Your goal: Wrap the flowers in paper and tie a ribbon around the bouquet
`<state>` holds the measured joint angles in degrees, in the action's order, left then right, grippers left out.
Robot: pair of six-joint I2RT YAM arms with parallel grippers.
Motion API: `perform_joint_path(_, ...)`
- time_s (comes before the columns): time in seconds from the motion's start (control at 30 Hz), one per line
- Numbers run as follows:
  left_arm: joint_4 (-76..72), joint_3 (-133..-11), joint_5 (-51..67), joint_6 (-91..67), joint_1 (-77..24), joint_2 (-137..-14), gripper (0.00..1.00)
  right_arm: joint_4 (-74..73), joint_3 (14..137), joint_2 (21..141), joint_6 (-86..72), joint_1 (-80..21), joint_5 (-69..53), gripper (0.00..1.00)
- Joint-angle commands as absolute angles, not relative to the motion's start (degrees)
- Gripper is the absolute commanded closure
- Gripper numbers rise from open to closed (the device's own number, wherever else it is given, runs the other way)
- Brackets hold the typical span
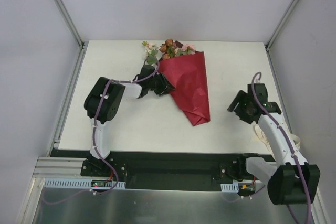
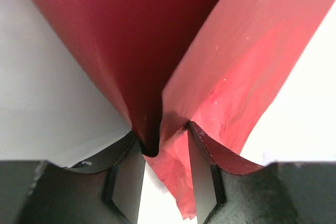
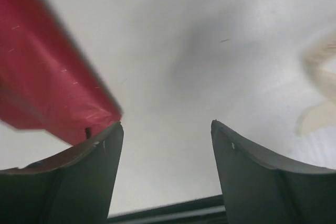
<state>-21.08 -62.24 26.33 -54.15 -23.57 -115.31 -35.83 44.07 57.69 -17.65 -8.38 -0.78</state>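
The bouquet lies on the table: pink, cream and rust flowers [image 1: 169, 49] stick out of the top of a dark red paper [image 1: 190, 85] cone whose tip points toward me. My left gripper [image 1: 164, 85] is at the cone's left edge. In the left wrist view a loose fold of the paper [image 2: 131, 40] sits between the narrowly parted fingers of the left gripper [image 2: 164, 132], touching both tips, not pinched flat. My right gripper [image 1: 237, 107] hovers open to the right of the cone's tip. Nothing is between the right gripper [image 3: 166, 124] fingers; the paper [image 3: 47, 87] tip lies to their left.
The cream ribbon [image 1: 296, 141] lies by the table's right edge beside my right arm, and shows blurred as a ribbon [image 3: 321, 72] at the right of the right wrist view. The white table [image 1: 131, 124] is framed by metal posts and white walls.
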Motion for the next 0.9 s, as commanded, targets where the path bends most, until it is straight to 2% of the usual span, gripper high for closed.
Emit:
perform_joint_path(0.0,-30.93,-69.33,18.03,-66.69,-29.78,-122.86,0.65,-40.96,46.58,60.29,-20.04,4.46,13.08,0.25)
perform_joint_path(0.13,-33.48,-83.88,15.65,-73.47,-35.58,-133.55,0.64,-37.62,49.91,63.97,-17.58,16.66,13.62,0.2)
perform_joint_path(0.27,-33.49,-98.76,14.24,-78.47,-38.31,-142.98,0.62,-32.01,52.64,70.55,-15.04,24.86,5.23,0.16)
perform_joint_path(0.4,-33.66,-110.19,13.89,-80.51,-39.29,-149.32,0.52,-26.55,57.64,78.91,-13.62,27.16,0.53,0.15)
perform_joint_path(0.43,-33.75,-110.3,13.97,-80.68,-39.37,-149.41,0.46,-26.46,58.61,80.49,-14.15,27.16,-1.65,0.15)
perform_joint_path(0.57,-34.8,-101.8,15.03,-77.1,-39.29,-142.4,0.34,-26.55,60.82,85.69,-15.56,27.33,-0.71,0.16)
perform_joint_path(0.67,-36.83,-90.21,16.52,-73.14,-39.2,-133.97,0.26,-25.66,61.35,89.02,-17.13,28.65,-0.35,0.16)
perform_joint_path(0.7,-37.26,-83.82,17.39,-72.6,-39.29,-131.77,0.24,-26.1,61.35,89.9,-17.92,29.09,-0.44,0.17)
perform_joint_path(0.87,-42.1,-67.44,22.58,-68.75,-39.55,-118.67,0.2,-22.24,59.5,95.44,-21.27,30.23,-0.44,0.22)
